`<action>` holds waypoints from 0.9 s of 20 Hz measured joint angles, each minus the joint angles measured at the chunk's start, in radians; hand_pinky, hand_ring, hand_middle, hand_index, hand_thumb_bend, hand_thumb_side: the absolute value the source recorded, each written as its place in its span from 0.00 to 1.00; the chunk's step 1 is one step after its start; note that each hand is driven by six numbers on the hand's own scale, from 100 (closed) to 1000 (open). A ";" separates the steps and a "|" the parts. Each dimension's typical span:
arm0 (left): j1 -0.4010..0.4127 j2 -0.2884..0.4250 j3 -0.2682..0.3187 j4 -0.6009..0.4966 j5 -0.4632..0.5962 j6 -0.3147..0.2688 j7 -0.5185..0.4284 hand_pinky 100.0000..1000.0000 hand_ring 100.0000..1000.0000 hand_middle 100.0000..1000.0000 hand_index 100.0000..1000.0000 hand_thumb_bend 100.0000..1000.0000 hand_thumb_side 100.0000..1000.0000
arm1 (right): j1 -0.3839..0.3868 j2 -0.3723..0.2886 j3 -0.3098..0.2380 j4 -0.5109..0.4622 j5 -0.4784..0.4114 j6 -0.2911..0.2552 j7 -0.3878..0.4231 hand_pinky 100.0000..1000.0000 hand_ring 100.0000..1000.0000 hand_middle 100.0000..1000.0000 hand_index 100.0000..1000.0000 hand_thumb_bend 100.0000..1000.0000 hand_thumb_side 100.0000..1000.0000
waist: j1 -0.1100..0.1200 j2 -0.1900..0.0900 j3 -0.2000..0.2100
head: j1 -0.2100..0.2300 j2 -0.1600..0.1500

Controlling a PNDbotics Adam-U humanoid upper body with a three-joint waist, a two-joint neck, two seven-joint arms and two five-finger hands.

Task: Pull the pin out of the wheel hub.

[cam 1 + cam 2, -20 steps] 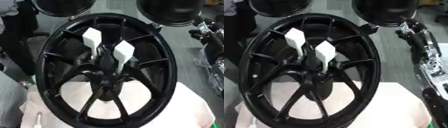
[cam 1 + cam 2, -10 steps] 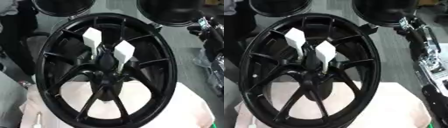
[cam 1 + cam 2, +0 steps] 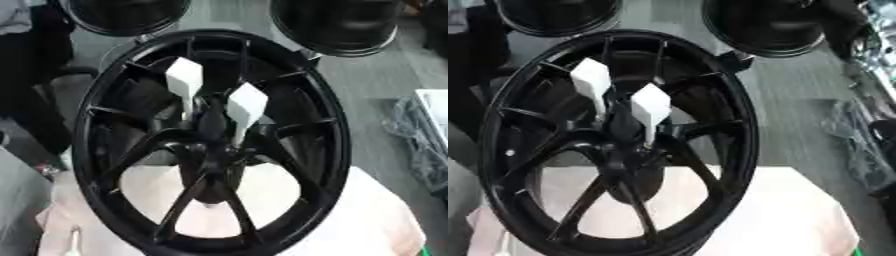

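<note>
Here one black wheel, two white pins at hub

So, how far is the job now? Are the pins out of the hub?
Nothing looks done: the left pin and the right pin both sit in the hub of the wheel. Nothing is in hand: no hand touches them, and only part of the right arm shows at the edge. Left: reach, grip a pin, pull it out.
</note>
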 measured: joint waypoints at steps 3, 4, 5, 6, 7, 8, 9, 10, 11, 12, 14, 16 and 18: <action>0.001 0.003 -0.003 0.001 0.000 0.002 -0.002 0.73 0.74 0.73 0.78 0.46 0.53 | -0.076 -0.030 0.048 -0.058 0.000 0.041 0.055 0.80 0.68 0.71 0.82 0.34 0.46 | -0.004 -0.003 -0.001 | -0.003 0.007; 0.001 0.008 -0.003 0.001 -0.001 0.002 -0.002 0.73 0.74 0.73 0.78 0.46 0.53 | -0.099 -0.037 0.064 -0.074 0.001 0.056 0.071 0.80 0.68 0.71 0.82 0.47 0.43 | -0.005 -0.003 -0.001 | -0.003 0.008; 0.002 0.010 -0.003 0.001 -0.001 0.002 -0.003 0.73 0.74 0.73 0.78 0.46 0.53 | -0.121 -0.043 0.080 -0.090 0.003 0.070 0.087 0.80 0.69 0.72 0.82 0.36 0.45 | -0.006 -0.004 -0.001 | -0.004 0.008; 0.003 0.013 -0.003 0.001 -0.001 0.003 -0.003 0.73 0.74 0.73 0.78 0.46 0.53 | -0.144 -0.050 0.097 -0.103 0.008 0.084 0.104 0.80 0.69 0.72 0.82 0.37 0.45 | -0.009 -0.005 -0.001 | -0.004 0.008; 0.005 0.016 -0.003 0.001 -0.001 0.003 -0.004 0.73 0.74 0.73 0.78 0.46 0.53 | -0.168 -0.055 0.113 -0.115 0.015 0.095 0.122 0.80 0.69 0.72 0.82 0.38 0.45 | -0.011 -0.007 -0.001 | -0.004 0.008; 0.007 0.018 -0.003 0.001 -0.001 0.004 -0.004 0.73 0.74 0.73 0.78 0.46 0.53 | -0.191 -0.059 0.130 -0.122 0.025 0.105 0.140 0.81 0.69 0.72 0.82 0.38 0.45 | -0.013 -0.010 -0.001 | -0.004 0.008; 0.009 0.018 -0.004 0.001 -0.001 0.004 -0.005 0.73 0.74 0.73 0.78 0.46 0.54 | -0.213 -0.061 0.148 -0.127 0.038 0.113 0.162 0.81 0.70 0.72 0.82 0.37 0.45 | -0.015 -0.011 -0.001 | -0.004 0.009; 0.010 0.018 -0.004 0.001 -0.001 0.005 -0.006 0.73 0.74 0.73 0.78 0.46 0.53 | -0.236 -0.062 0.168 -0.130 0.054 0.118 0.185 0.81 0.70 0.72 0.82 0.37 0.46 | -0.016 -0.012 -0.001 | -0.004 0.009; 0.010 0.021 -0.006 0.001 -0.001 0.005 -0.006 0.73 0.74 0.73 0.78 0.46 0.53 | -0.256 -0.062 0.188 -0.133 0.070 0.123 0.210 0.81 0.71 0.73 0.82 0.37 0.47 | -0.017 -0.012 -0.001 | -0.004 0.010; 0.011 0.025 -0.007 0.001 -0.001 0.006 -0.006 0.73 0.74 0.73 0.78 0.46 0.54 | -0.274 -0.063 0.209 -0.134 0.087 0.127 0.236 0.81 0.71 0.73 0.82 0.37 0.47 | -0.019 -0.012 -0.002 | -0.003 0.012; 0.013 0.027 -0.009 0.002 -0.002 0.006 -0.007 0.73 0.74 0.73 0.78 0.46 0.54 | -0.307 -0.067 0.247 -0.136 0.121 0.132 0.287 0.81 0.71 0.73 0.82 0.36 0.48 | -0.024 -0.014 -0.006 | -0.002 0.016; 0.016 0.030 -0.009 0.004 -0.003 0.006 -0.007 0.73 0.74 0.73 0.78 0.46 0.54 | -0.331 -0.067 0.278 -0.138 0.151 0.134 0.335 0.81 0.71 0.73 0.82 0.36 0.48 | -0.028 -0.015 -0.009 | 0.000 0.016; 0.018 0.034 -0.009 0.007 -0.004 0.006 -0.007 0.73 0.75 0.74 0.78 0.46 0.54 | -0.347 -0.067 0.305 -0.138 0.177 0.136 0.375 0.81 0.72 0.73 0.82 0.35 0.49 | -0.029 -0.015 -0.010 | 0.003 0.016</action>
